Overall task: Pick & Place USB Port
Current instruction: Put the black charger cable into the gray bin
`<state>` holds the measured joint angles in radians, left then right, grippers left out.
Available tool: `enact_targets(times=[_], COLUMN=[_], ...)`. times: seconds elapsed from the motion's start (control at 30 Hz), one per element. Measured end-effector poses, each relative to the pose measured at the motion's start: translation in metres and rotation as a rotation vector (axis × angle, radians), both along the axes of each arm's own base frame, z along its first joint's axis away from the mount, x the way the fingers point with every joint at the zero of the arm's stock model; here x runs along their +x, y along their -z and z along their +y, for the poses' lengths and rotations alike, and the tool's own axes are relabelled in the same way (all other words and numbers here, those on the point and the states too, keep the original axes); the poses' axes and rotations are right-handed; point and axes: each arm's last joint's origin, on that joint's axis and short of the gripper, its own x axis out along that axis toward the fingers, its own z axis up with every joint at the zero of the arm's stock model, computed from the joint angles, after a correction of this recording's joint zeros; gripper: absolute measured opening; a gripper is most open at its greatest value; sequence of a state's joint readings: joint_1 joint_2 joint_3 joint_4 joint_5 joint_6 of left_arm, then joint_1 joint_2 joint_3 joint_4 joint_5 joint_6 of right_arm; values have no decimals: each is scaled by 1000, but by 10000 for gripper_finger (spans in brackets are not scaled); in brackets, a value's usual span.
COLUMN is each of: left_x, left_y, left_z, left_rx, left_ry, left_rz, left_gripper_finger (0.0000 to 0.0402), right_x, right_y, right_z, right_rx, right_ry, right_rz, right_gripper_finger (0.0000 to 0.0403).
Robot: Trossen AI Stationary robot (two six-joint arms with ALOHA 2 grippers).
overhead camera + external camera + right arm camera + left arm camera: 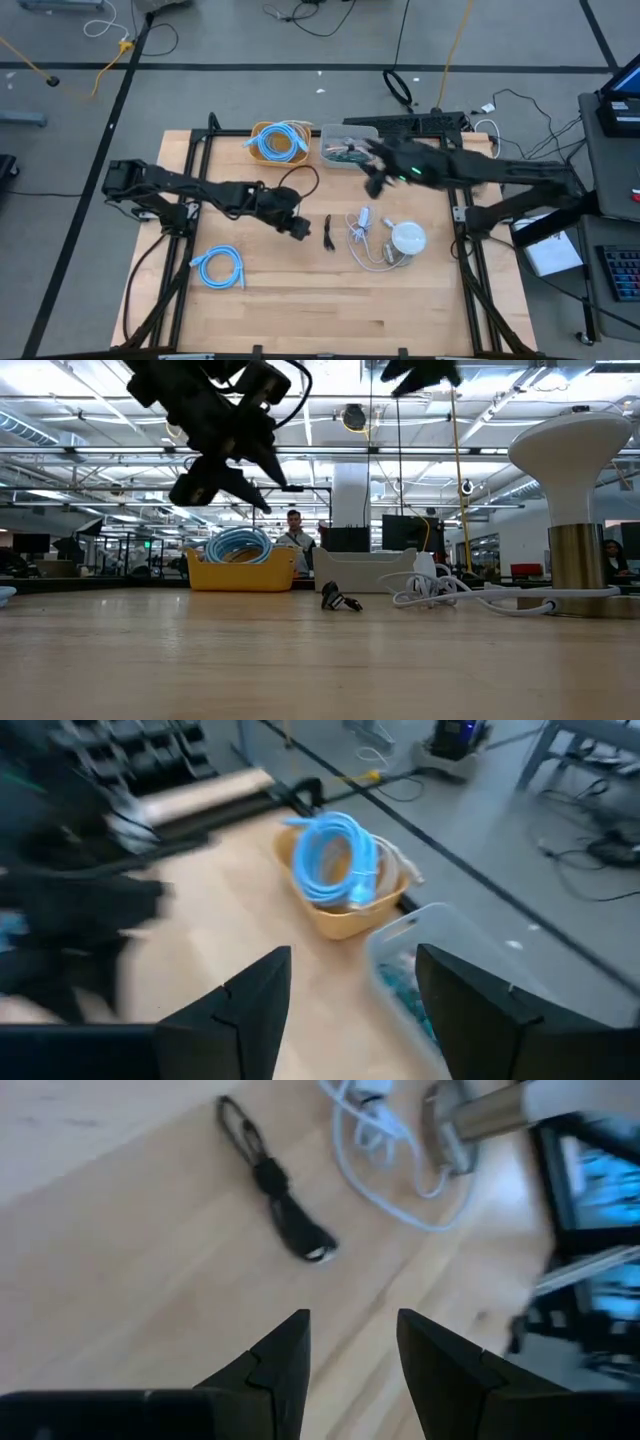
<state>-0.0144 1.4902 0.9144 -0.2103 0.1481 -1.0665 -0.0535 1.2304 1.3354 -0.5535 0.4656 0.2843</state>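
Pale wooden desk [300,300]; yellow plastic bin [279,142] of light-blue coiled cable [282,140]; small black bundled cable [329,234]; white round-headed lamp [408,238], upper right.

Around my wooden table [300,300] it's all grey floor [250,95] marked with dark tape lines [300,68], with loose cables [100,30] snaking over it. Looking level across the tabletop, the room behind is a big open hall with a ceiling [330,455] full of beams and bright strip lights, a white pillar [352,500] in the middle, dark monitors [410,532] beside it, and a person [294,538] standing way back. Off to my right sits a desk with a keyboard [622,272] and some papers [553,252].
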Motion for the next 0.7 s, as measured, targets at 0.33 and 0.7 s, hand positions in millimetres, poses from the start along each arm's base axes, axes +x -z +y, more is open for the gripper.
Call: enact_targets(times=[0.33, 0.7], left_x=[42, 121], left_y=[22, 22], left_z=[10, 18], left_rx=[-25, 163], left_ry=[80, 187], left_rz=[76, 386], left_gripper_finger=[175, 201], right_x=[-40, -19], right_y=[-12, 11], right_z=[81, 130], right_rx=[141, 185], right_ry=[-35, -156], right_rz=[-133, -88], right_gripper_finger=[210, 210])
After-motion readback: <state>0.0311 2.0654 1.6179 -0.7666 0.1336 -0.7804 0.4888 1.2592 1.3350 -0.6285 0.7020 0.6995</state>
